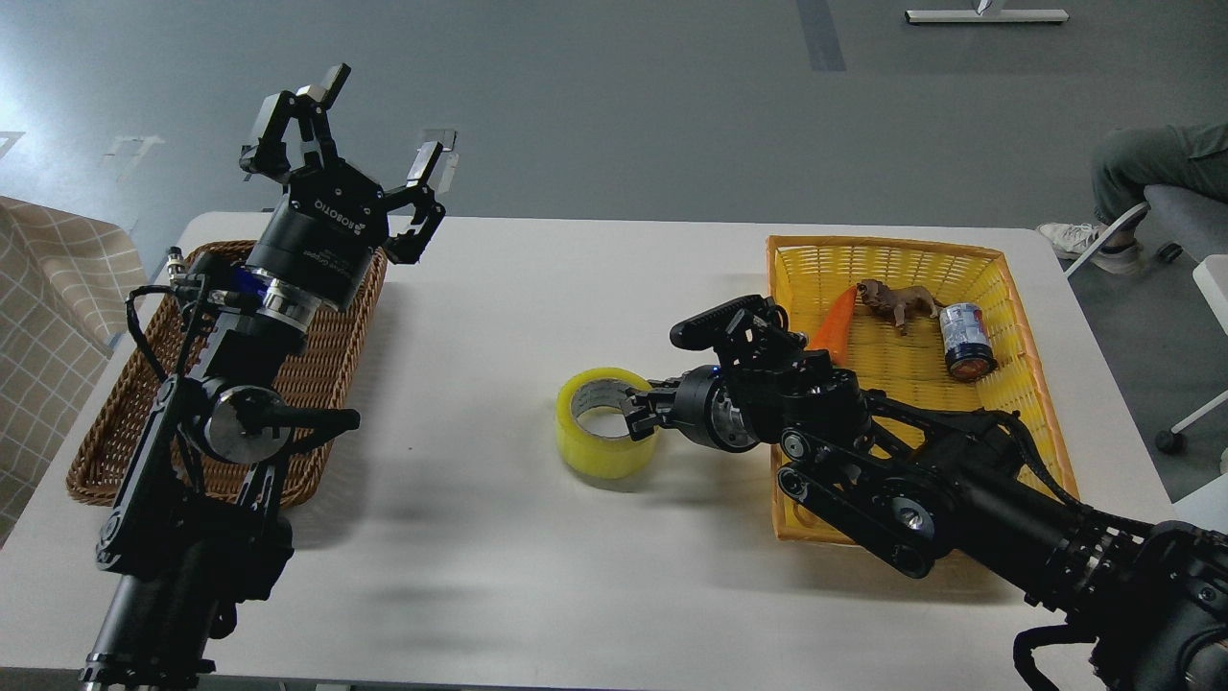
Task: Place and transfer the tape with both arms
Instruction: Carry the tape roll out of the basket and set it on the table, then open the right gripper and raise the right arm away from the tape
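The tape (602,451), a yellow translucent roll with a grey-white core, stands on its flat side on the white table (576,288) near the middle. My right gripper (637,418) reaches in from the right and is shut on the roll's right wall, one finger inside the core and one outside. My left gripper (376,121) is open and empty, held high above the far end of the brown wicker basket (106,451), well to the left of the tape.
A yellow basket (892,248) at the right holds an orange carrot (833,321), a brown toy animal (897,302) and a small can (964,350); my right arm crosses its near part. A seated person's legs (1151,158) show at far right.
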### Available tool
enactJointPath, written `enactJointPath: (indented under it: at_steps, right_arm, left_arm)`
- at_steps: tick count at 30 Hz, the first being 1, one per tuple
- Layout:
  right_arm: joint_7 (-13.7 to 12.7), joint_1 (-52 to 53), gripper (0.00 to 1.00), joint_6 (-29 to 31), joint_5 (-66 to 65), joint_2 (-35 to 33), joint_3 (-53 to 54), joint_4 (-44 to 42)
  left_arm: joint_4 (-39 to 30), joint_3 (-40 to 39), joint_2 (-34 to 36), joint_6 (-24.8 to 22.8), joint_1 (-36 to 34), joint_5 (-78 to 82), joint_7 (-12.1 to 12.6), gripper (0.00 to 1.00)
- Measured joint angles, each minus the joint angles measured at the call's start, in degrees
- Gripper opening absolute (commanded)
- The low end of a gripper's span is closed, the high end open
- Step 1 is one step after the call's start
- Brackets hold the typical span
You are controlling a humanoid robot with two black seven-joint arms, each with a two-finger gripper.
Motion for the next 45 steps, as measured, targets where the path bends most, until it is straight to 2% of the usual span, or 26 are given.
enactJointPath:
  at_steps: [3, 4, 7, 9, 10, 13, 18, 25, 27, 33, 36, 40, 45]
  right_arm:
    - [0.0, -0.3, 0.59, -3.9, 0.1, 0.0, -0.2, -1.4]
    - [0.0, -0.4, 0.66, -5.2, 0.1, 0.0, -0.4, -1.9]
    - [0.0, -0.5, 0.72, -8.2, 0.2, 0.0, -0.5, -2.8]
    - [0.1, -0.5, 0.82, -10.2, 0.4, 0.0, -0.5, -3.0]
    - [0.2, -0.5, 0.94, -11.3, 0.4, 0.0, -0.4, -3.0]
    - [0.2, -0.5, 0.99, -15.9, 0.6, 0.0, 0.4, -2.8]
    - [0.2, -0.4, 1.0, -24.0, 1.3, 0.0, 6.2, -1.9]
    - [0.6, -1.3, 1.0, -25.4, 5.5, 0.0, 20.0, 5.8]
    - [1.8, -1.7, 1.0, -24.0, 12.4, 0.0, 24.4, 9.9]
    - [9.6, -4.8, 1.0, -21.1, 42.2, -3.9, 32.8, 19.9]
    - [12.4, -6.1, 1.0, -20.4, 48.5, -5.1, 38.2, 23.7]
    - [13.4, -11.2, 1.0, -17.0, 55.1, -5.2, 45.3, 28.4]
    - [13.5, -17.4, 1.0, -12.6, 62.2, -4.9, 49.6, 33.2]
  left_arm:
    - [0.0, 0.0, 0.0, 0.0, 0.1, 0.0, 0.0, 0.98]
    - [0.0, 0.0, 0.0, 0.0, 0.1, 0.0, 0.0, 0.98]
    - [0.0, 0.0, 0.0, -0.1, 0.4, 0.0, 0.0, 0.98]
    - [0.0, -0.1, 0.0, -0.1, 0.7, 0.0, 0.0, 0.98]
    - [0.0, -0.1, 0.0, -0.1, 0.8, 0.0, 0.0, 0.98]
    - [0.0, -0.1, 0.0, -0.1, 0.9, 0.0, 0.0, 0.98]
    - [0.0, 0.0, 0.0, 0.7, 0.7, 0.0, 0.0, 0.98]
    - [-0.9, 1.1, 2.1, 3.3, 0.3, 0.0, 1.0, 0.98]
    - [-1.5, 1.7, 2.8, 3.2, 0.3, 0.1, 0.9, 0.98]
    - [-3.1, 2.9, 3.6, 2.1, 0.0, 0.1, 0.5, 0.98]
    - [-6.8, 3.1, 3.0, 1.0, 0.7, 0.0, 0.2, 0.98]
    - [-8.6, 3.2, 1.2, 0.9, 1.0, 0.0, 0.4, 0.98]
    - [-9.2, 3.2, -1.2, 1.5, 0.5, -0.5, 2.2, 0.98]
